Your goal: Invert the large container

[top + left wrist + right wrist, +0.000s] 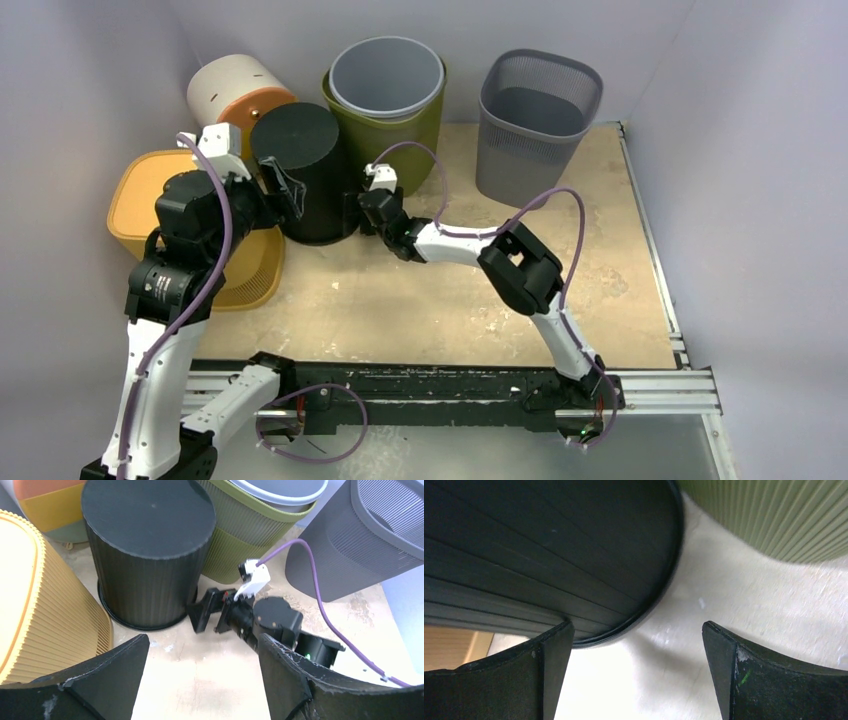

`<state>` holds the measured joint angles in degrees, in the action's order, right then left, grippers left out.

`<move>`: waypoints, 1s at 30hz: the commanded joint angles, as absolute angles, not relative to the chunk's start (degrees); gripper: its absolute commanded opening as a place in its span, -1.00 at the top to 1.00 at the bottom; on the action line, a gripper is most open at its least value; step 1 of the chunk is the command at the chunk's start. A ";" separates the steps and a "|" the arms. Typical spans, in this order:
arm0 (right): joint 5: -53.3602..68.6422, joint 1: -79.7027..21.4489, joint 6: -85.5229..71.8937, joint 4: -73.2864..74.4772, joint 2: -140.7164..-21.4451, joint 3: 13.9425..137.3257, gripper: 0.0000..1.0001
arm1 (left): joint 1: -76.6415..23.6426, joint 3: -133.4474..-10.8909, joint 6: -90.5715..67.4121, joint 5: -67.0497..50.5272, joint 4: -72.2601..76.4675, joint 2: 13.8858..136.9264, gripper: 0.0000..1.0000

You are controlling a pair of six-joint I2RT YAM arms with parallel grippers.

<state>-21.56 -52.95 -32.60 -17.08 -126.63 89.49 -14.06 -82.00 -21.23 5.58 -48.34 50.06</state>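
Black container (305, 170) rim-down on the table (450, 310), closed base up, between the left gripper (287, 192) and the right gripper (634, 630). Around it: yellow bin (150, 200) close on the left, white-and-orange tub (235, 90) behind, olive bin (400, 140) with a grey liner (345, 85) just far-right, grey mesh basket (535, 120) well apart. Left gripper high by the black container's left side, jaws wide, empty. Right gripper low by the right rim, spread wide, holding nothing.
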 commanded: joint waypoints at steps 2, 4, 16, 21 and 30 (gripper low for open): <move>-20.96 -48.39 -32.72 -21.96 -130.01 96.42 -1.00 | -14.41 -80.56 -20.30 3.90 -45.36 49.15 -0.54; -19.75 -47.56 -32.14 -22.50 -131.03 97.70 -1.00 | -14.41 -80.48 -20.30 3.95 -45.36 49.10 -0.54; -29.48 -52.12 -27.92 -18.01 -108.25 78.02 -1.00 | -14.41 -78.57 -20.78 4.51 -45.31 48.45 -0.54; -32.29 -52.29 -26.48 -8.64 -94.69 70.73 -0.96 | -14.40 -78.34 -20.59 5.66 -46.46 48.03 -0.54; -41.47 -44.94 -13.91 8.02 -77.67 76.87 -0.91 | -14.41 -76.44 -22.40 5.80 -46.59 46.87 -0.54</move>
<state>-37.26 -50.28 -22.17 0.60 -81.58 71.40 -14.06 -77.08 -21.47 5.56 -48.14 47.66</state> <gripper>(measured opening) 0.962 0.768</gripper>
